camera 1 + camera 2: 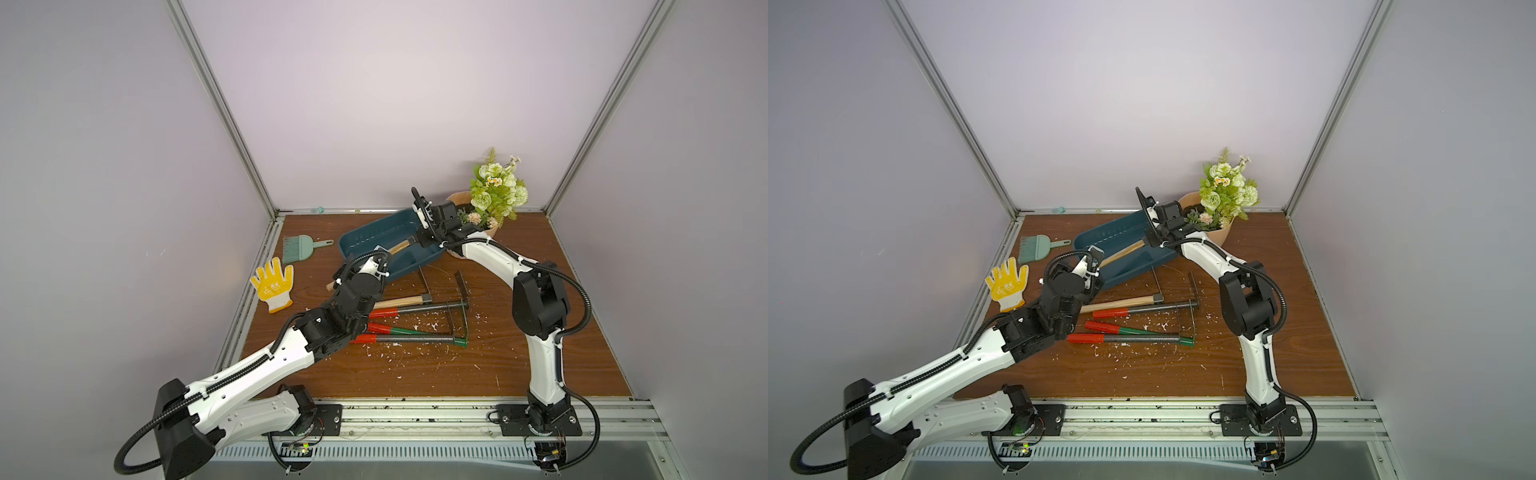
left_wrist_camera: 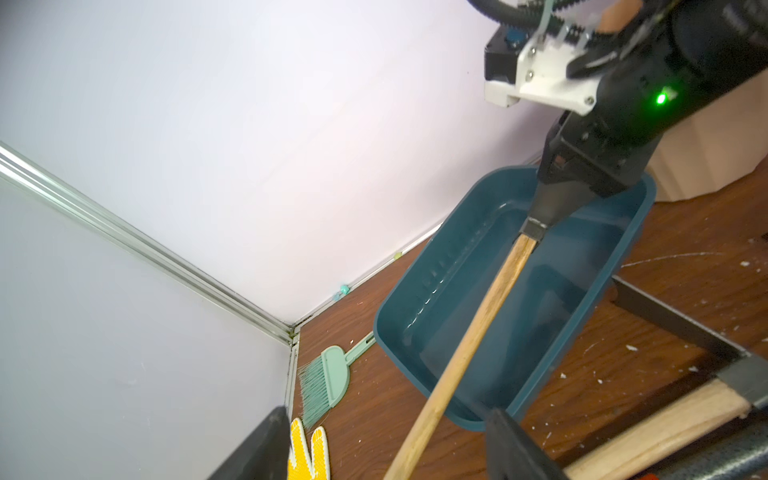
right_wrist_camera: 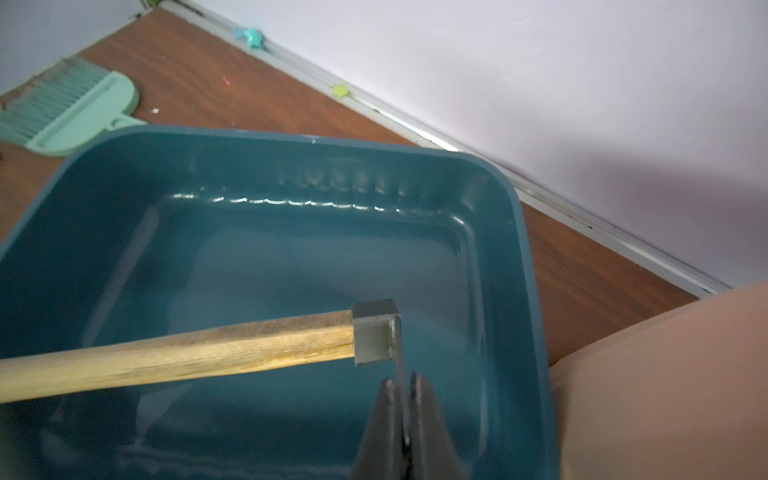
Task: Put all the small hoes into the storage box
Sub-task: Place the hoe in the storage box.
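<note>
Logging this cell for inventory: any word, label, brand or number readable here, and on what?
None can be read.
The yellow glove bears a white printed mark, too small and blurred to read.
The storage box, the small hoe and the brush show no lettering.

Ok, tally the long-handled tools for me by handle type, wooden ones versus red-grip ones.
Wooden handles: 2, the small hoe across the storage box and another tool on the table.
Red-grip tools: 3.
Total: 5.
</note>
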Tool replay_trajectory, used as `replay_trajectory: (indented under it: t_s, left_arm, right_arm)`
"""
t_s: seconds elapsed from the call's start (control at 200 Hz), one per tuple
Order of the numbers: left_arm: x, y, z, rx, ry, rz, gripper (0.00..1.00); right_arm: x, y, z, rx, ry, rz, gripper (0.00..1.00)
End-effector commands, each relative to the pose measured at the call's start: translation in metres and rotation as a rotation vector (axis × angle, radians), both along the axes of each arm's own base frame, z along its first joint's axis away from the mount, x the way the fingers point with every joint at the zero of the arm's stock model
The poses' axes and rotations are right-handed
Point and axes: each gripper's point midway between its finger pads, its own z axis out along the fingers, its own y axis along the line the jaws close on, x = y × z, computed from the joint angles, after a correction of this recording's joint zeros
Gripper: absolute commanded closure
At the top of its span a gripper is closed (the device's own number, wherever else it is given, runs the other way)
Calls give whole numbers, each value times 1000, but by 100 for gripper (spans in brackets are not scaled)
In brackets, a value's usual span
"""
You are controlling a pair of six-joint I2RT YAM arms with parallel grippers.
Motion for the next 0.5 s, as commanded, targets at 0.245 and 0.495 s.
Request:
replay_trajectory:
  t_s: [0.245,0.495]
  left_arm:
    - [-4,13,2,-66,1,16,25]
    - [-5,19,4,-40,6,35,25]
  right_arm:
    - [59,-16,96,242,-423,-190,100]
    - [61,-13,59,307,-435,-150,100]
